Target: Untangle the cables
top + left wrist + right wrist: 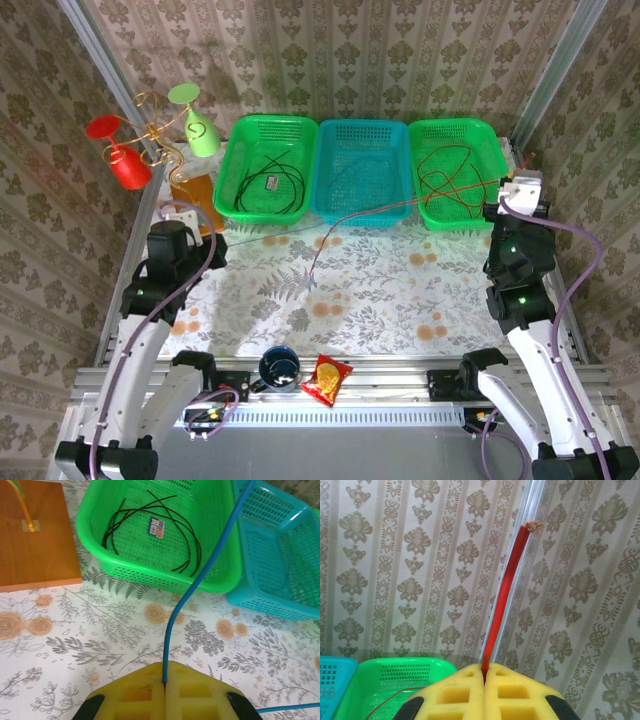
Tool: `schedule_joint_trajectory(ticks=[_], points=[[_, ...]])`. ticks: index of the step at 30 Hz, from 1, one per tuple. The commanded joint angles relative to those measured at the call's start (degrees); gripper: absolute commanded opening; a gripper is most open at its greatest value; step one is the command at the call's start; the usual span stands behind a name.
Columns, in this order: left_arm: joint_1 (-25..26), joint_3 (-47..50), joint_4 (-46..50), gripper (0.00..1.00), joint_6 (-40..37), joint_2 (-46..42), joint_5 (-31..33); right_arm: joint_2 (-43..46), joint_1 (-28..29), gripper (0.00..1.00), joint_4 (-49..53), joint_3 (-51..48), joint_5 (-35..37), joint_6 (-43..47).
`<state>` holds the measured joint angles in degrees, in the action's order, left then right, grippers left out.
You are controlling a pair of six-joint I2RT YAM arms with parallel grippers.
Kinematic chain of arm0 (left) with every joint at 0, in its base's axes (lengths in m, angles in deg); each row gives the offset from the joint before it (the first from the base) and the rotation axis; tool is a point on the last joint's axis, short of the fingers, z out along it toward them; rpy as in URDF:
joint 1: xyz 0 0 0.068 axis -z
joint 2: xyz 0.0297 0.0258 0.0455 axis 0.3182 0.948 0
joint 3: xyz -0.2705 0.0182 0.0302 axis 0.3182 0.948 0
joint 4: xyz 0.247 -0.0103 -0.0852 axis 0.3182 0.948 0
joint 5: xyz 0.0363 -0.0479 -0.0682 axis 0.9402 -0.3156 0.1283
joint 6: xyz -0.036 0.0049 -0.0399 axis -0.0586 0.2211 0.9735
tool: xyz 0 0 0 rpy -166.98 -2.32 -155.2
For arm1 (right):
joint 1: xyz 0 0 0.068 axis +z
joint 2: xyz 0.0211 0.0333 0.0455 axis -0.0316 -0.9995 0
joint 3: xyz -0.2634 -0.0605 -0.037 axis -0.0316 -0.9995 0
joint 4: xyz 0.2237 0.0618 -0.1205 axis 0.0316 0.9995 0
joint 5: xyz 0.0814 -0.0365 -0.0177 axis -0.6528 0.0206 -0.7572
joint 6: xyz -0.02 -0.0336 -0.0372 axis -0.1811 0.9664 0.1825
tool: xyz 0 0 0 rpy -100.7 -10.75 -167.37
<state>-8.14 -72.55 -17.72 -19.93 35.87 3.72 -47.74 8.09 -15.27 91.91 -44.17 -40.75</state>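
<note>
Your left pincer (pixel 164 680) is pressed together on a blue cable (pixel 200 580). The cable rises from it over the flower-patterned bench (pixel 100 630) and passes above the spot where the left green basket (pixel 150 575) meets the teal basket (pixel 280 600). A black cable (pixel 187 545) lies looped inside that green basket. Your right pincer (pixel 484 672) pinches a red cable (pixel 502 600), whose frayed end points up against the wallpaper. Seen from above, a dark red cable (pixel 445 182) loops inside the right green basket (pixel 470 124).
</note>
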Motion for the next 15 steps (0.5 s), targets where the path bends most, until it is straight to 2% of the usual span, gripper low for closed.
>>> schedule_joint_trajectory(ticks=[1,15], points=[[-1.6,0.8,2.8,0.00,-0.8,-1.7,4.1,-0.8,-1.5,0.00,-3.6,2.8,5.1,-1.2],[-4.8,4.1,5.6,0.00,-0.5,-5.6,7.2,-1.4,-4.6,0.00,-2.9,3.1,5.7,-3.7]])
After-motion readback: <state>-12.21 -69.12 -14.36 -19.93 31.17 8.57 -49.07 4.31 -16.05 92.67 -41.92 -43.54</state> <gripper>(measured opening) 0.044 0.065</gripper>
